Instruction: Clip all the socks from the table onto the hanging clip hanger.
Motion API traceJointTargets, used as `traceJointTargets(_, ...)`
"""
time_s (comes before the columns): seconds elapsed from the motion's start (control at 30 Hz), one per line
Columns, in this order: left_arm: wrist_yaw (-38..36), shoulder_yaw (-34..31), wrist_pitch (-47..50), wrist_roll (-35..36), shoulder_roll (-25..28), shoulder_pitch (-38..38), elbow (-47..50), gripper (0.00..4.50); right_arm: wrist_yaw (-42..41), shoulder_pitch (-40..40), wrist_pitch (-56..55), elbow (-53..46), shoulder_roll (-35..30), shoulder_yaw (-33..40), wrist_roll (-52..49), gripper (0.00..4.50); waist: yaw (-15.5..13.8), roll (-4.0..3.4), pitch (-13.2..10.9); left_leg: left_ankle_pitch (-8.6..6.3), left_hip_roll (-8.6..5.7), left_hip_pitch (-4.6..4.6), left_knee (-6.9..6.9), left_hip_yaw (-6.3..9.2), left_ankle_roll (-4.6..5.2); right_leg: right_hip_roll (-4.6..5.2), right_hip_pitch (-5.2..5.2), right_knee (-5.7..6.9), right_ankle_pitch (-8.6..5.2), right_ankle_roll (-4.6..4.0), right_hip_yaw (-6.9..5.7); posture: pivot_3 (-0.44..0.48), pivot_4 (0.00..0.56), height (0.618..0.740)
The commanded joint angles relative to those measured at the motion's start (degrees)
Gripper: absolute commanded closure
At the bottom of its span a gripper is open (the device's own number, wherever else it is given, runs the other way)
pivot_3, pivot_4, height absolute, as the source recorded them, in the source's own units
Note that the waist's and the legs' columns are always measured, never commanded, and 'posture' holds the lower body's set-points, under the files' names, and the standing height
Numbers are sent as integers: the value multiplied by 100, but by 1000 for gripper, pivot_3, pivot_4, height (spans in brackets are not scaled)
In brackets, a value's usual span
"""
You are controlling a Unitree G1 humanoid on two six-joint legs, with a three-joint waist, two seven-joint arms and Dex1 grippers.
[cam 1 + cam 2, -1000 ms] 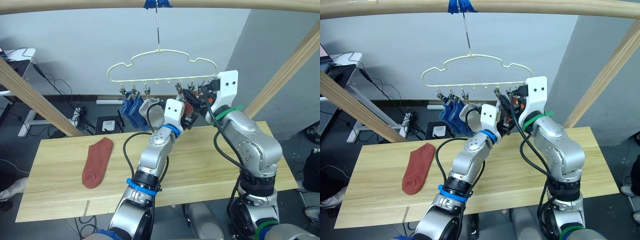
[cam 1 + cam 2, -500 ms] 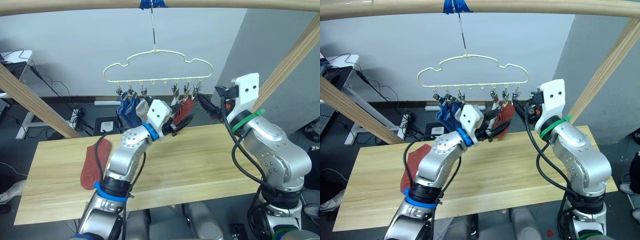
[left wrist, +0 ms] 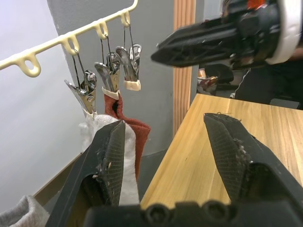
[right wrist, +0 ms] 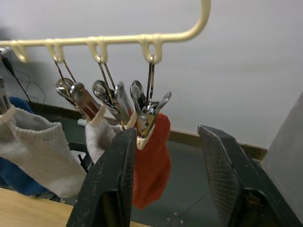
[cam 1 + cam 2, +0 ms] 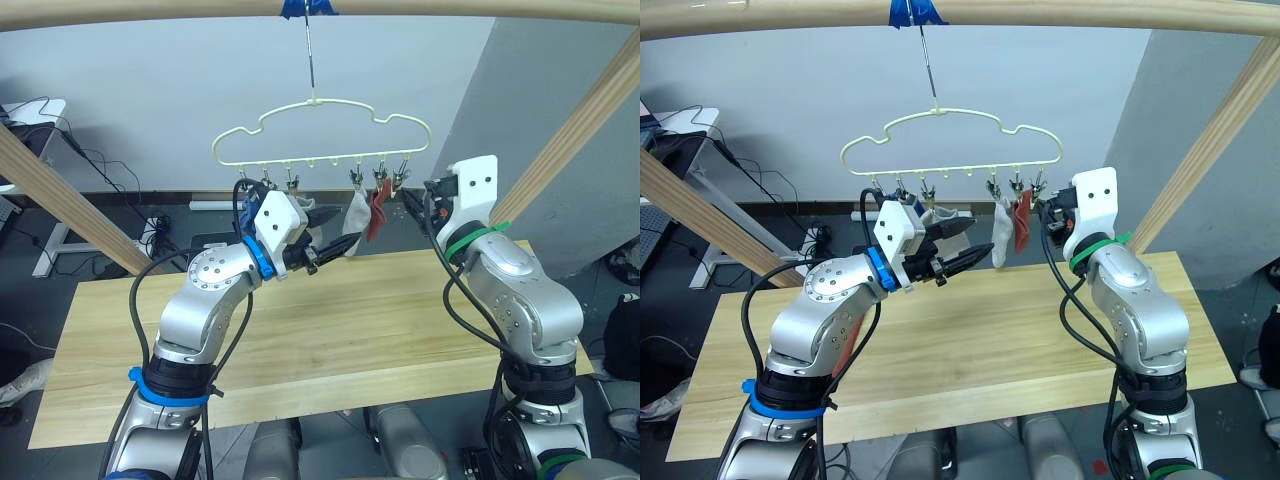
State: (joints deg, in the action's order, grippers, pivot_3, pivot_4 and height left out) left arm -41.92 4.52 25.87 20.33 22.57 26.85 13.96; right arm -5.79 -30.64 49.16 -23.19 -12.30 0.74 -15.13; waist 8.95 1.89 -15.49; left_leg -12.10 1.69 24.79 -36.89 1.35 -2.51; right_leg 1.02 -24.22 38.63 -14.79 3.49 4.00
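Nearest me, the desk (image 5: 400, 320) lies bare in front but for a rust-red sock mostly hidden behind the left arm, and both pincers hang open and empty: the left pincer (image 5: 335, 247) and the right pincer (image 5: 412, 207). Beyond them, a rust-red sock (image 5: 378, 207) and a grey sock (image 5: 356, 213) hang clipped on the clip hanger (image 5: 320, 130). I'd say bring the right pincer in gently to the empty end clip, keeping the left arm still.

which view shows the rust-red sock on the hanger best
The right wrist view: the rust-red sock hangs close between that gripper's open fingers. The left wrist view shows it partly behind a finger; both eye views show it small.
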Motion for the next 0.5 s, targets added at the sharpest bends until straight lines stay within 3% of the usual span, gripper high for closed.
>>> traceJointTargets(0.03,-39,-22,-65,81,39,33,267,1587,69,-182,-253,89,69,-29,148,2338,-10,0,0,0,0,0,0,0,0,0,0,0,0,-1,0,-181,224,740)
traceJointTargets(0.5,-63,-28,-166,20,65,87,153,1587,207,-595,-942,922,463,-156,501,2338,-58,0,0,0,0,0,-1,1,0,0,0,3,15,-25,-2,-176,211,740)
